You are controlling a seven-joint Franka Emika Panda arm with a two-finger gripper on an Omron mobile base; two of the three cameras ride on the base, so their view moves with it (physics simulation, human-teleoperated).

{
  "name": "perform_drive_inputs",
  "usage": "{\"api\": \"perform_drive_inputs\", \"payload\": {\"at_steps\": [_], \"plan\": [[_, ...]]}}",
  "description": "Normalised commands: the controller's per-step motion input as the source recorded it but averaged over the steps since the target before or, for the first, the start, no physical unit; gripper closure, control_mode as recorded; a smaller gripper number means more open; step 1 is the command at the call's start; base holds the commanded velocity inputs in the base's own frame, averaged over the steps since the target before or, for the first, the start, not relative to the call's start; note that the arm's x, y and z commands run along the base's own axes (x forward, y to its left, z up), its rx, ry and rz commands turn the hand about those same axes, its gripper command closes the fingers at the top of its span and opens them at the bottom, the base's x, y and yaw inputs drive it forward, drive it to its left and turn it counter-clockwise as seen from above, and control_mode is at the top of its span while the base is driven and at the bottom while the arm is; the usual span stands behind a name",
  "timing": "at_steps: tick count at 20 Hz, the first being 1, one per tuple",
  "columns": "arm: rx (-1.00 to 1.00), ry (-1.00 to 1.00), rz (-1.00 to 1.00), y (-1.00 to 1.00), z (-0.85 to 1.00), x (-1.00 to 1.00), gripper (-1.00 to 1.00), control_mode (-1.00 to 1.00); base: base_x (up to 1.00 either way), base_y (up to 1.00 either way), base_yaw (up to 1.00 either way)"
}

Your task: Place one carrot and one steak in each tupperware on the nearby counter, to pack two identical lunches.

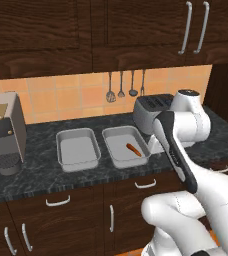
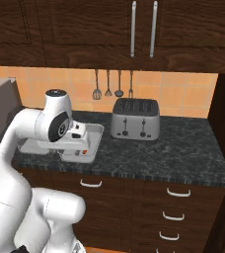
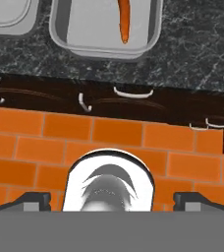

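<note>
Two light-grey tupperware trays sit side by side on the counter (image 1: pixel 41 167). The left tupperware (image 1: pixel 61 150) holds nothing. In the right tupperware (image 1: pixel 107 146) lies one orange carrot (image 1: pixel 133 149), alone. In the hand view that tray (image 3: pixel 104 50) and its carrot (image 3: pixel 124 20) are at the top, and a corner of the other tray (image 3: pixel 6 27) shows at the top left. My gripper (image 3: pixel 115 203) is open and empty, hanging in front of the counter's edge above the floor, well back from the trays. The steak is out of view.
A silver toaster (image 1: pixel 153 112) stands just right of the trays, and a coffee machine (image 1: pixel 6 132) at the counter's left end. Utensils (image 1: pixel 121 87) hang on the tiled wall. Below the worktop are dark drawers with curved handles (image 3: pixel 132 92) and an orange brick floor (image 3: pixel 45 147).
</note>
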Motion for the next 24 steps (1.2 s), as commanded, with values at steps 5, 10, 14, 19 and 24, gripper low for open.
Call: {"api": "perform_drive_inputs", "payload": {"at_steps": [5, 10, 14, 19, 24], "plan": [[0.00, -0.13, 0.00, 0.02, 0.02, -0.67, -1.00, -1.00, 0.00, 0.00, 0.00], [0.00, -0.01, 0.00, 0.00, 0.00, -0.18, -1.00, -1.00, 0.00, 0.00, 0.00], [0.00, 0.00, 0.00, 0.00, 0.00, 0.00, -1.00, 1.00, -0.21, -0.13, -0.05], [0.00, 0.00, 0.00, 0.00, 0.00, 0.00, -1.00, 1.00, -0.79, -0.97, -0.33], [0.00, 0.00, 0.00, 0.00, 0.00, 0.00, -1.00, 1.00, -0.16, -1.00, -0.42]]}}
